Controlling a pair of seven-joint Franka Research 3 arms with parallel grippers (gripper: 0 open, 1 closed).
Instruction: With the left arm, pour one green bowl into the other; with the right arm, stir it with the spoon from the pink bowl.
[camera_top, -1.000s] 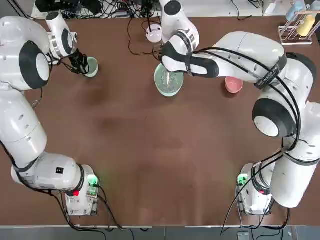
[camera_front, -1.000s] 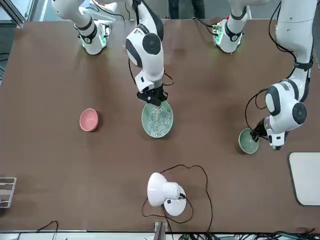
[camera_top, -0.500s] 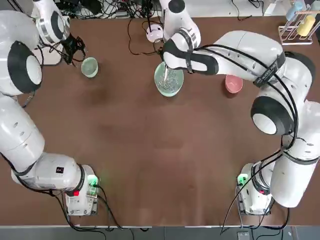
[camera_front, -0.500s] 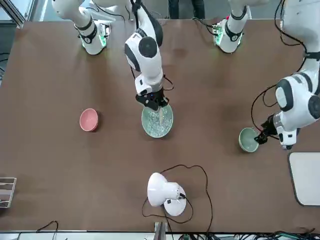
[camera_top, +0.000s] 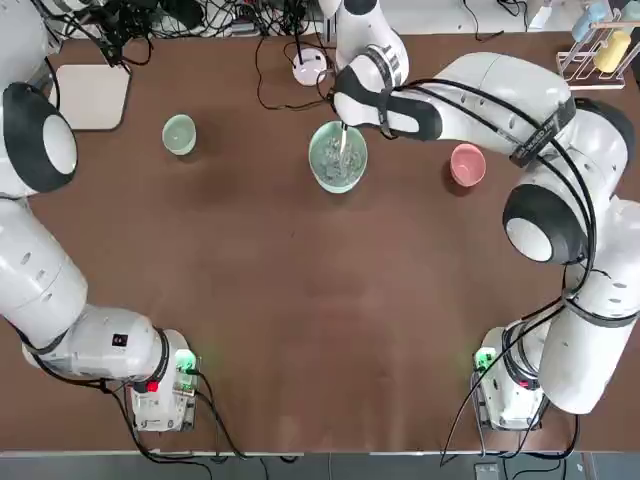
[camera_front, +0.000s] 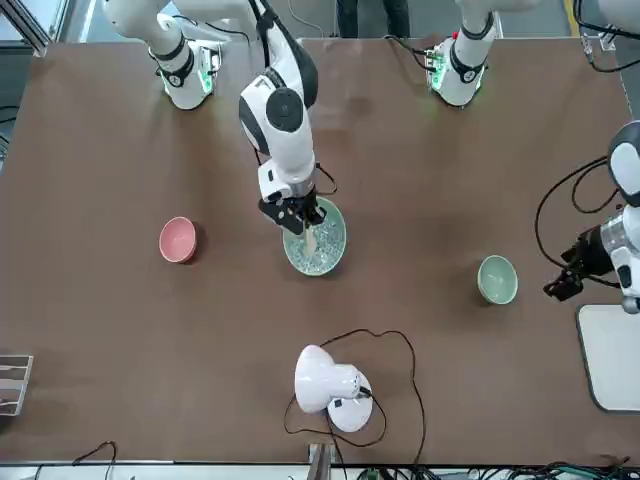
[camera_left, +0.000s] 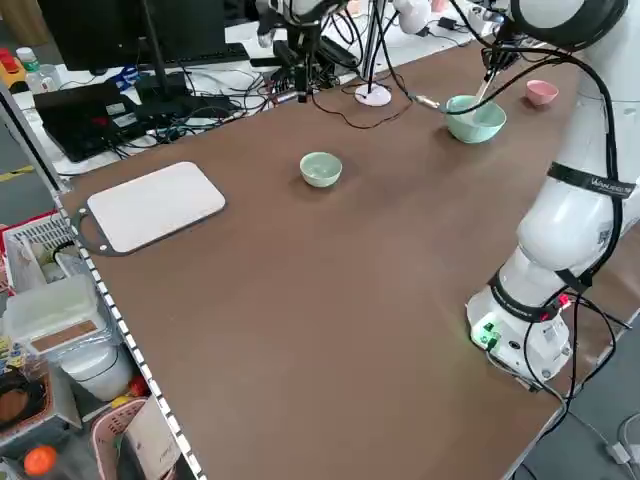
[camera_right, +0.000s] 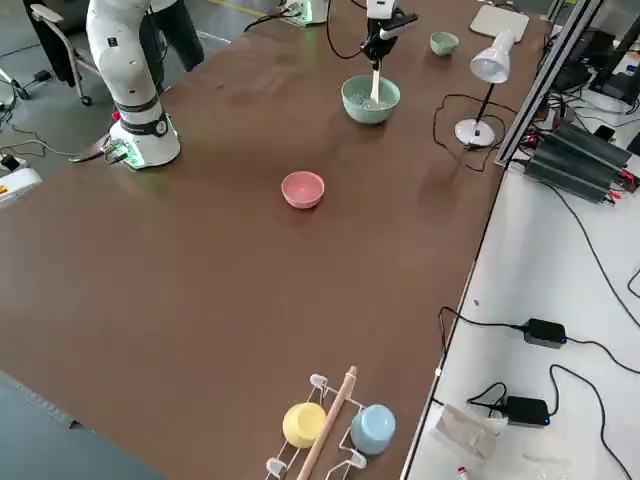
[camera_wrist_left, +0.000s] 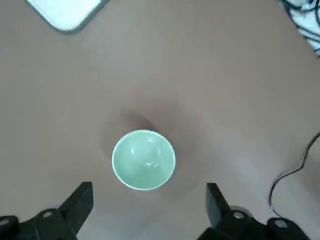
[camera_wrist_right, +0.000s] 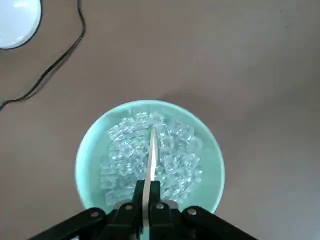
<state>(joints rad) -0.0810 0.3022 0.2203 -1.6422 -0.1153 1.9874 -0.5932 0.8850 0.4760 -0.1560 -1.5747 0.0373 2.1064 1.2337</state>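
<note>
Beside the large green bowl (camera_wrist_right: 85, 165) of clear chunks, the right arm's jaws pinch the spoon (camera_wrist_right: 152, 160) upright in it, stirring apparently underway, while the left arm's wide-open, empty jaws (camera_wrist_left: 150, 207) hover near the small green bowl (camera_wrist_left: 144, 160), bare and seemingly already poured.
</note>
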